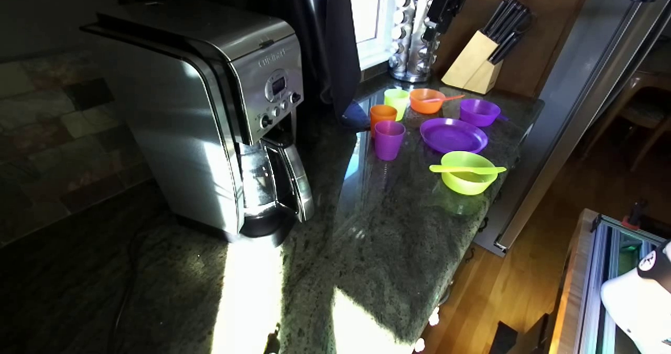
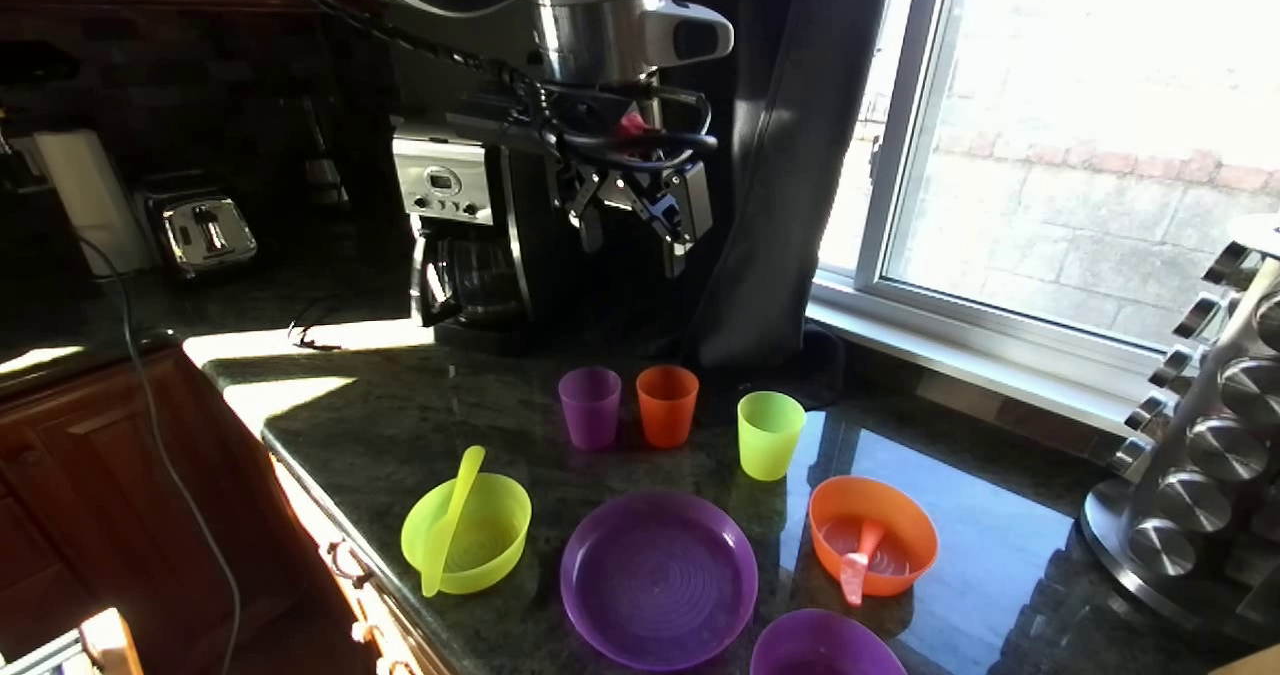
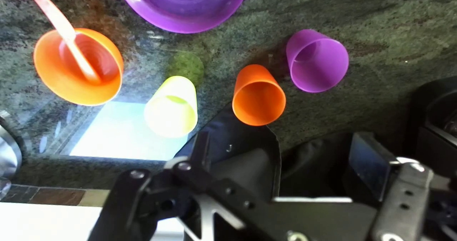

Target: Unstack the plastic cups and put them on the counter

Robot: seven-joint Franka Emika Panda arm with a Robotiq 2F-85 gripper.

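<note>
Your glossy, speckled stone table (image 2: 350,435) carries a round, ring-patterned purple plate (image 2: 659,581) and, apart from it, the smooth, tapered purple tumbler (image 2: 590,413) and orange tumbler (image 2: 667,410), upright, just beside each other. Your jaws gape wide.

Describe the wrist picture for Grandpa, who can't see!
A green cup, orange cup and purple cup stand apart on a dark counter, with the open gripper at the picture's bottom. An orange bowl and purple plate sit nearby.

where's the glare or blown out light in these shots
Wrist view: the green cup is partly bleached, overlapping a white glare patch on the counter; both exterior views: the window is largely washed out, and sunlit patches of counter burn near white.
</note>
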